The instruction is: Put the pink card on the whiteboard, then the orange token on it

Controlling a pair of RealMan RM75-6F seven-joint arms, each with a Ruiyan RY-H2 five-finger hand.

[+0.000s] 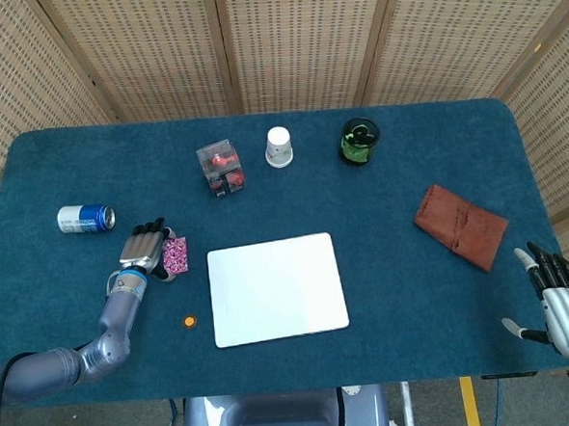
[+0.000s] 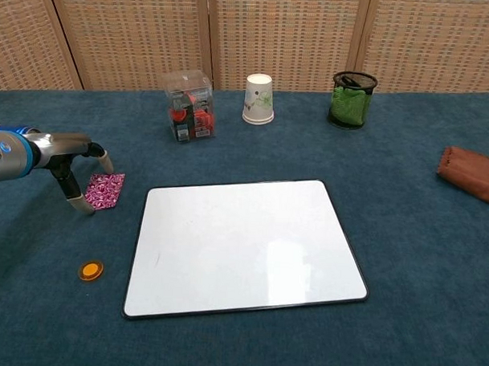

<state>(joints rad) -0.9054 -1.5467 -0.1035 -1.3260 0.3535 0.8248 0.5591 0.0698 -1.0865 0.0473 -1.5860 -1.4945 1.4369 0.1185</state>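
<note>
The pink patterned card (image 1: pixel 175 253) (image 2: pixel 105 190) lies flat on the blue table, left of the whiteboard (image 1: pixel 277 288) (image 2: pixel 244 244). My left hand (image 1: pixel 142 248) (image 2: pixel 74 171) hovers over the card's left edge, fingers spread downward around it; whether they touch it I cannot tell. The orange token (image 1: pixel 189 321) (image 2: pixel 90 269) sits on the table near the whiteboard's front left corner. My right hand (image 1: pixel 564 304) is held open above the table's front right edge, far from everything, seen only in the head view.
A blue can (image 1: pixel 85 218) lies on its side at the far left. A clear box with red contents (image 1: pixel 221 168) (image 2: pixel 190 106), a white paper cup (image 1: pixel 279 147) (image 2: pixel 259 99) and a green mesh holder (image 1: pixel 359 141) (image 2: pixel 351 99) line the back. A brown pouch (image 1: pixel 461 226) (image 2: pixel 474 175) lies right.
</note>
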